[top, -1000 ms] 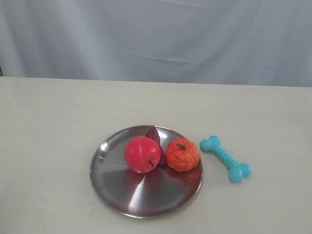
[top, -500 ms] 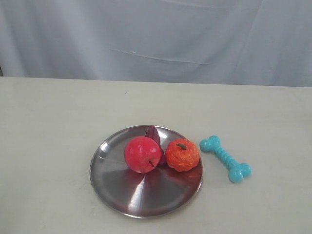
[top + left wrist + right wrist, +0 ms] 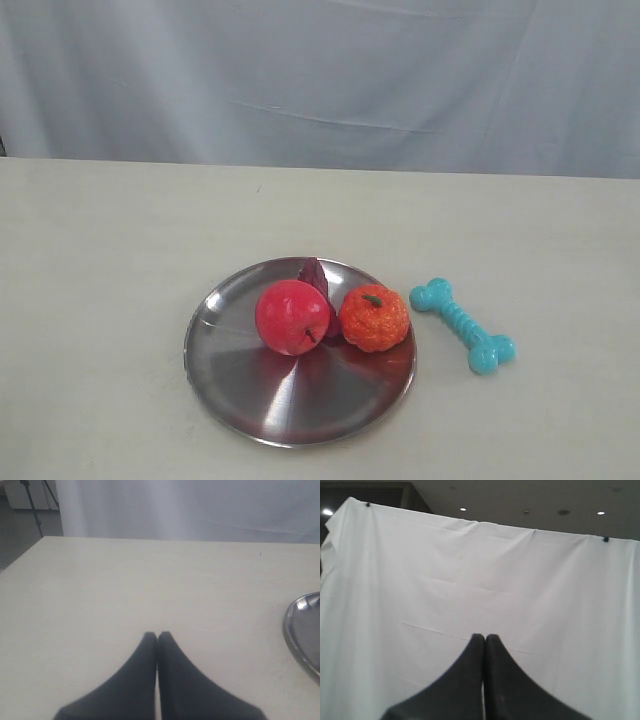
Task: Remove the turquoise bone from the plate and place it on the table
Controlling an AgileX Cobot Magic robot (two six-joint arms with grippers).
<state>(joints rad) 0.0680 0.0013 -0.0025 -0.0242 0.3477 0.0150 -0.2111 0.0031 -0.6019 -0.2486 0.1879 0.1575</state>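
Turquoise bone (image 3: pixel 462 326): judged light, pliant rubber, best gripped across the ribbed shaft; not seen ahead of left gripper (image 3: pixel 157 636) or right gripper (image 3: pixel 484 638), jaws pressed together, empty.

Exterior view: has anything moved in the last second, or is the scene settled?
Nothing visibly changed. The turquoise ribbed rubber bone still lies on the cream-beige table beside the round silver metal plate. The red apple and the small orange fruit still sit on the plate. No arm shows in this view.

shiny metal plate (image 3: pixel 250 388), matte table (image 3: pixel 100 300)
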